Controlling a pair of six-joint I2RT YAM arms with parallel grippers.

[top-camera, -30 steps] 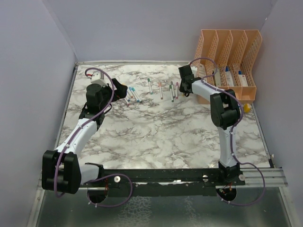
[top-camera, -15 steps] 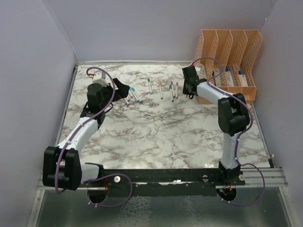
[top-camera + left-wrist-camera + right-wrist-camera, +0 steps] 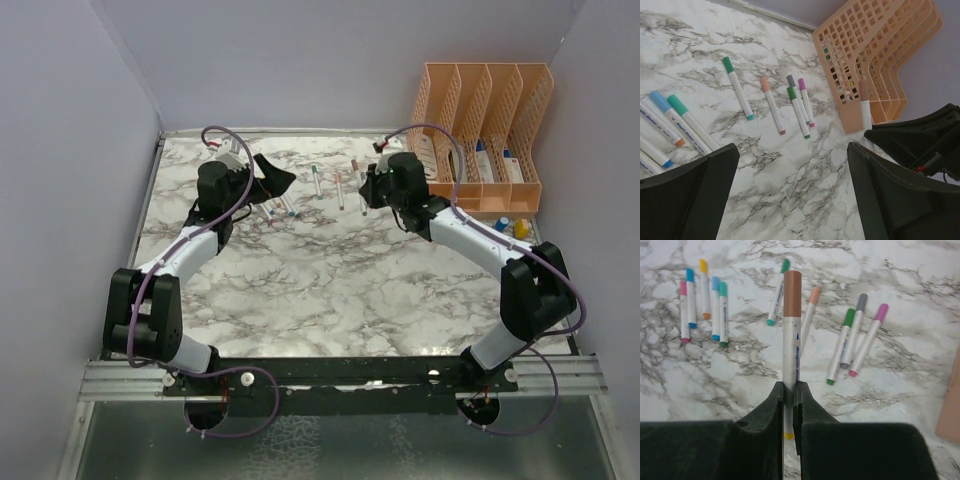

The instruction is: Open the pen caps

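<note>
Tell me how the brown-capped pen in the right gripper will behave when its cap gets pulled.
The brown-capped pen looks stiff: it juts straight from the right gripper unsupported. Clamped far from the cap on a smooth round barrel, it may slip or pivot under a pull. Likely light, being slim plastic.

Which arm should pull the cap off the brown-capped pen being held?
Left. The left end effector is open and empty; the right end effector is shut on the pen, cap exposed.
</note>
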